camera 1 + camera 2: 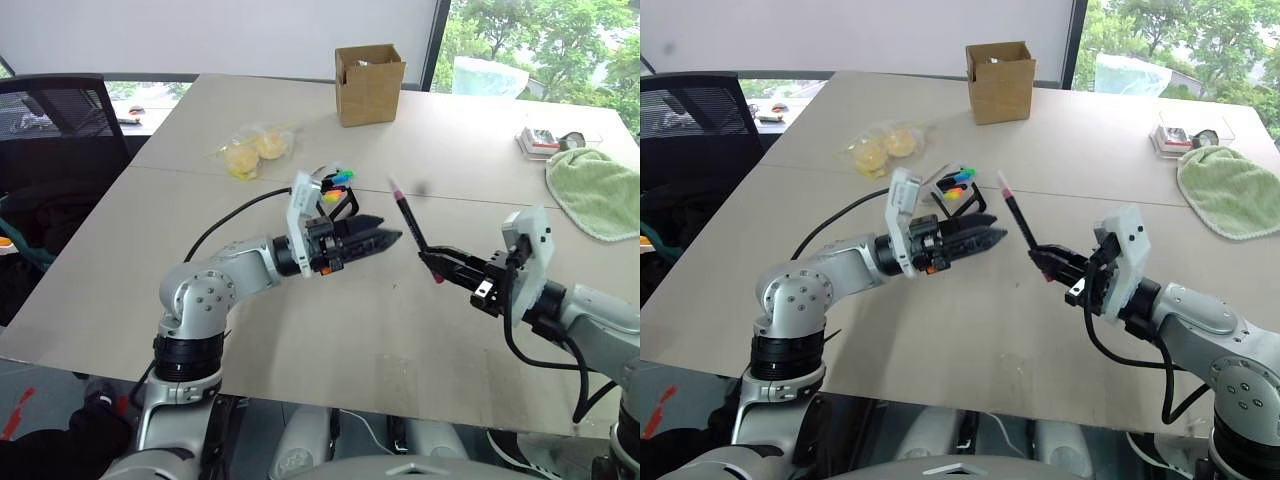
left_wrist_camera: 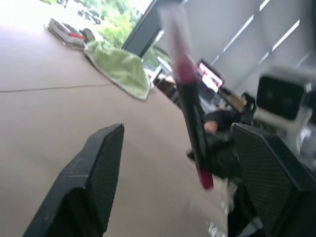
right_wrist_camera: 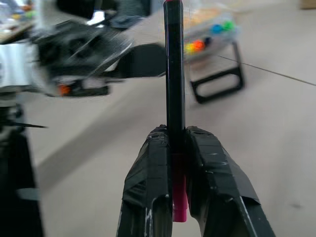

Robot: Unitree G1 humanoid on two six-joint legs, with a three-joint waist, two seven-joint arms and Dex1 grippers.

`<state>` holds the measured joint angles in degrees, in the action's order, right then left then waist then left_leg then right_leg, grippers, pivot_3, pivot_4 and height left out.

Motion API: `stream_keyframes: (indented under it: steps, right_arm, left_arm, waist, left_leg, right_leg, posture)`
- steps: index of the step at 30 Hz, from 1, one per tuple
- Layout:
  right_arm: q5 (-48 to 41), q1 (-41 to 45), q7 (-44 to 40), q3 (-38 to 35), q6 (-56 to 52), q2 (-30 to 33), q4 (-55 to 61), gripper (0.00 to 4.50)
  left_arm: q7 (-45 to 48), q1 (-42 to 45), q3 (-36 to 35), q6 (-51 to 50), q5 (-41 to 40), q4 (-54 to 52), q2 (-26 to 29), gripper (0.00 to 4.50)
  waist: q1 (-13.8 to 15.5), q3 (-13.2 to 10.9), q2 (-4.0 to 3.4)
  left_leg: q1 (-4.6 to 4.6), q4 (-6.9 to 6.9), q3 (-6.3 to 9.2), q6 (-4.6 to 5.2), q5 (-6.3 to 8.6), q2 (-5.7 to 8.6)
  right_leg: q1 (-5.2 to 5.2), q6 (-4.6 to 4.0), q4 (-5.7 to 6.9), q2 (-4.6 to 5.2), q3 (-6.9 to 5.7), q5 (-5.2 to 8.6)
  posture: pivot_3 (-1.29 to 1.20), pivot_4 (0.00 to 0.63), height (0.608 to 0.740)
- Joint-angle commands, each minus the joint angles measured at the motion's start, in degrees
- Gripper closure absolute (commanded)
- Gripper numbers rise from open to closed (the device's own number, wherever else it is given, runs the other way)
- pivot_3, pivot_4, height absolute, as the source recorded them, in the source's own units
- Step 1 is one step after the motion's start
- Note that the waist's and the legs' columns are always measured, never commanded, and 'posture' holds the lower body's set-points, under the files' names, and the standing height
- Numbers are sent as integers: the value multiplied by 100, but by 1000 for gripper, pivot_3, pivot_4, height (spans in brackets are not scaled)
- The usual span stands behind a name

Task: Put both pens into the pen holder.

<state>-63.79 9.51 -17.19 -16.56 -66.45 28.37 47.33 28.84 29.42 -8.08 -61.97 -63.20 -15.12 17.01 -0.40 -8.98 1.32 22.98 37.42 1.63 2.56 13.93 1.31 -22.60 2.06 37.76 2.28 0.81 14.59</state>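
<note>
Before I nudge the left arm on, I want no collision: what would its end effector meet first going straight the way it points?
Most likely the pink-ended pen, held tilted in the right end effector. It stands just ahead of the open left end effector, though depth between them is unclear.

Black-barrelled pen (image 1: 409, 226) with pink ends, black pen holder (image 1: 339, 198) with green, blue, orange tips, brown cardboard box (image 1: 369, 84), green towel (image 1: 594, 190), beige table (image 1: 440, 140)
</note>
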Motion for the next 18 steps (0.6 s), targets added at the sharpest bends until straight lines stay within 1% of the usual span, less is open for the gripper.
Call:
stream_keyframes:
  steps: [1, 2, 5, 7, 8, 9, 11, 12, 13, 15, 17, 18]
  right_arm:
    - [-368, 136, 99, 122, 230, 194, 208, 4488]
    - [-406, 157, 120, 175, 259, 258, 204, 4488]
    - [-422, 303, 152, 340, 318, 450, 132, 4500]
    - [-477, 387, 204, 409, 375, 531, 103, 4500]
    - [-502, 433, 215, 444, 421, 564, 104, 4500]
    - [-525, 463, 223, 473, 460, 597, 104, 4500]
    - [-584, 532, 255, 515, 530, 619, 55, 4500]
    - [-588, 559, 259, 534, 572, 622, 16, 4500]
    - [-582, 582, 262, 548, 618, 620, -26, 4500]
    - [-504, 632, 273, 540, 737, 572, -173, 3516]
    - [-394, 598, 127, 535, 851, 675, -192, 2741]
    - [-245, 560, 63, 533, 927, 778, -170, 2264]
  left_arm:
    - [-682, 265, -387, -90, -685, 36, -244, 914]
    - [-800, 305, -428, -98, -787, 54, -282, 914]
    - [-969, 359, -439, -181, -1070, -3, -278, 1766]
    - [-1052, 354, -409, -187, -1178, -38, -243, 2250]
    - [-1099, 347, -397, -178, -1231, -45, -230, 2937]
    - [-1143, 342, -387, -165, -1282, -46, -220, 3250]
    - [-1219, 348, -384, -126, -1375, -58, -198, 4230]
    - [-1254, 359, -384, -112, -1426, -59, -177, 4446]
    - [-1275, 365, -375, -93, -1447, -65, -150, 4489]
    - [-1302, 400, -390, -13, -1442, -64, -71, 4487]
    - [-1299, 473, -425, 89, -1343, -53, 47, 4488]
    - [-1255, 520, -422, 170, -1193, -64, 140, 4488]
  waist:
    - [-2, 0, 0]
    - [-3, 0, 0]
    - [-3, 0, 0]
    - [-19, 0, -1]
    - [-18, 0, 0]
    - [-12, 0, 0]
    - [-7, 0, 0]
    - [-5, 0, 0]
    - [-3, 0, 0]
    - [-1, 0, 0]
    - [-1, 0, -1]
    - [-1, -1, -1]
  left_leg:
    - [0, 0, -1, 0, 0, 1]
    - [0, 0, -2, 0, 0, 1]
    - [-2, 0, -2, -1, 0, 1]
    - [-2, -2, -3, -2, -1, 1]
    - [-2, -2, -4, -2, -1, 1]
    - [-2, -2, -4, -2, -1, 1]
    - [-1, -2, -4, -2, -1, 1]
    - [0, -2, -4, -2, -1, 1]
    - [0, -2, -5, -2, -1, 1]
    - [0, -2, -5, -2, -1, 2]
    - [-1, -2, -6, -2, -1, 2]
    - [0, -2, -5, -2, -1, 2]
  right_leg:
    - [0, 0, 0, 0, 2, 0]
    - [0, 0, 0, 1, 3, 0]
    - [0, -1, 2, -1, 2, 0]
    - [-4, -1, 4, -3, 5, 0]
    - [-4, -1, 4, -3, 6, 0]
    - [-4, -1, 4, -3, 6, 0]
    - [-4, -2, 2, -2, 5, 0]
    - [-4, -2, 2, -2, 5, 0]
    - [-4, -2, 1, -2, 6, 0]
    - [-3, -2, 1, -2, 6, 0]
    - [-4, -2, 1, -2, 7, 0]
    - [-4, -2, 1, -3, 6, 0]
  posture:
    - [0, 150, 740]
    - [0, 150, 740]
    - [0, 150, 740]
    - [0, 150, 740]
    - [0, 150, 740]
    - [0, 150, 740]
    - [0, 150, 740]
    - [0, 150, 740]
    - [0, 150, 740]
    - [0, 150, 740]
    - [0, 150, 740]
    - [0, 150, 740]
